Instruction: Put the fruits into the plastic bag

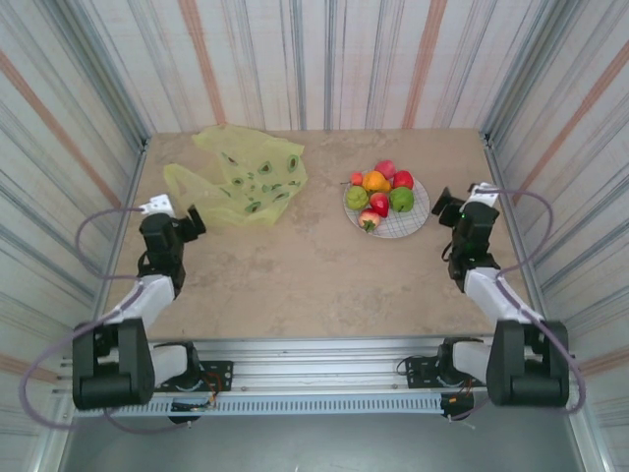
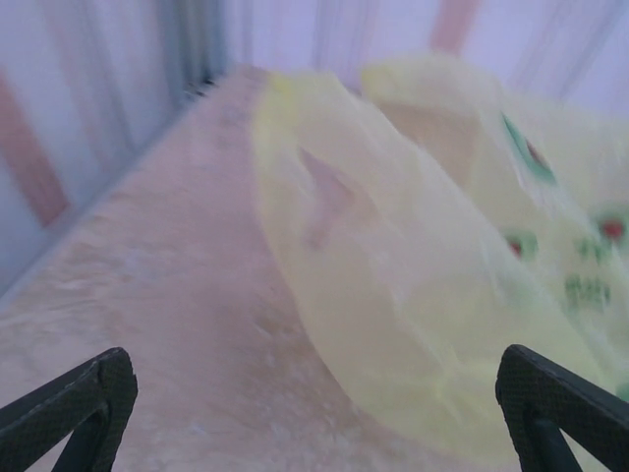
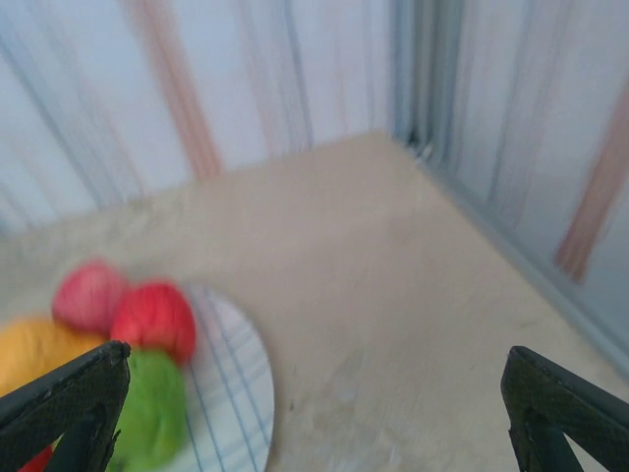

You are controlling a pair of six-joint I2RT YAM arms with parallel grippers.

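The fruits [image 1: 381, 193], red, green and orange, are heaped on a white gridded plate [image 1: 417, 222] at the far right of the counter [image 1: 314, 275]. The plastic bag [image 1: 246, 179], yellow with green motifs, lies crumpled at the far left, well apart from the plate. My left hand [image 1: 195, 220] is low by the bag's near edge and points at it, with its fingers spread wide, released and empty. My right hand [image 1: 444, 205] is just right of the plate and points toward the back of the counter, likewise spread and empty. Striped walls [image 1: 324, 59] enclose the counter on three sides.
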